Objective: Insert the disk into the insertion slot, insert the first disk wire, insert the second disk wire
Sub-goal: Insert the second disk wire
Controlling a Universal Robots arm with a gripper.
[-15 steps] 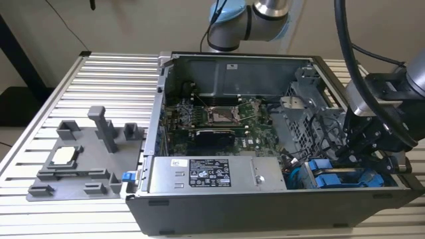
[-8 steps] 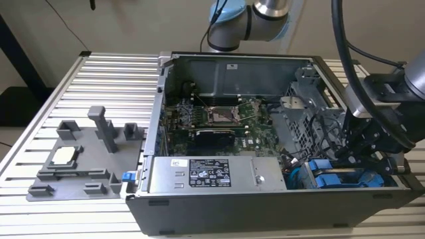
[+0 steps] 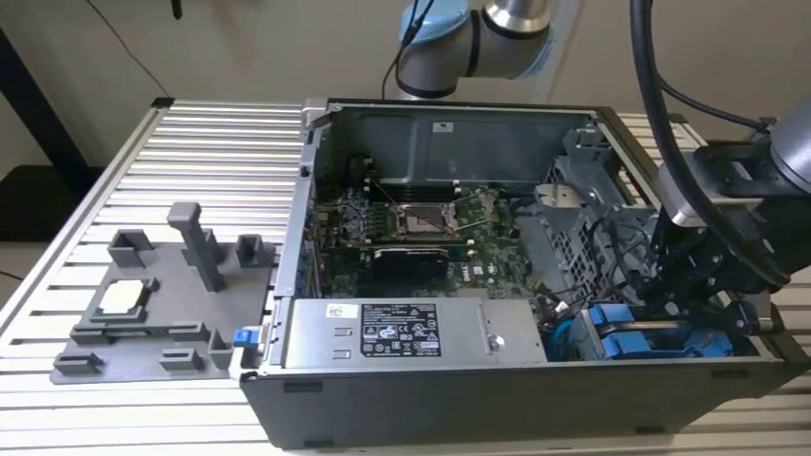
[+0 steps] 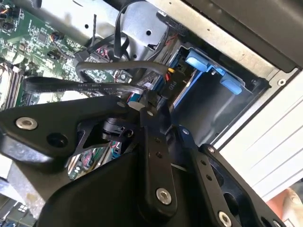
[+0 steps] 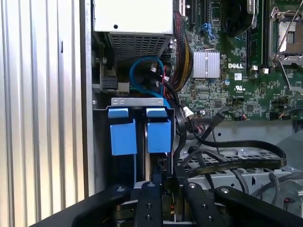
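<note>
Blue plastic marks the spot where the work goes on. The computer case (image 3: 419, 418) lies open on a metal table (image 3: 203, 142) made of silver slats. In one corner of the case is the drive bay (image 5: 137, 101), and two blue frames stand side by side in it. The disk (image 5: 158, 135) seems to be the one nearer the green board (image 5: 227, 90), because the gripper is lined up with it. The other blue frame (image 5: 123, 137) stands empty just beside it, nearer the case wall.

So the first job looks done: the disk sits down in its slot. The wire jobs are harder to judge. A flat black wire (image 4: 80, 86) runs across toward the gripper in the second wrist view, and its end comes very near the tip of the gripper. A plug with an orange tag (image 4: 169, 85) hangs close by too. Neither one can be seen going into the disk, so the wires are likely still to do, or one is being worked on now.

The gripper (image 4: 144, 106) reaches down into the bay corner, which the exterior view shows as well (image 3: 678, 313). It is right next to the wire ends and just above the disk. Whether it is clenched on a wire or loose cannot be told, because its own black arms hide the tip.

On the table beside the case lies a grey holder (image 3: 152, 313) with pegs and pockets.
</note>
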